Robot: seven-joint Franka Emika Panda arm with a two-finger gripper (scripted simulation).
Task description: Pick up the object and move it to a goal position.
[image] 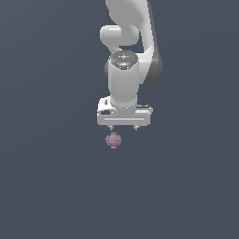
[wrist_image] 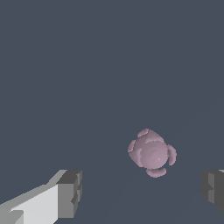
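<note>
The object point(image: 113, 140) is a small, bumpy, dusty pink-mauve lump on the dark grey surface. In the exterior view it lies just in front of and below the white gripper point(image: 123, 127), slightly toward the exterior view's left of the gripper's middle. The gripper is open and empty, its two short fingertips spread wide. In the wrist view the object point(wrist_image: 152, 152) shows beyond the gap between the two grey fingers point(wrist_image: 70, 193), nearer the other finger point(wrist_image: 214, 188), and touches neither.
The white arm point(image: 125, 56) rises behind the gripper. A plain dark grey surface point(image: 46, 186) fills the rest of both views.
</note>
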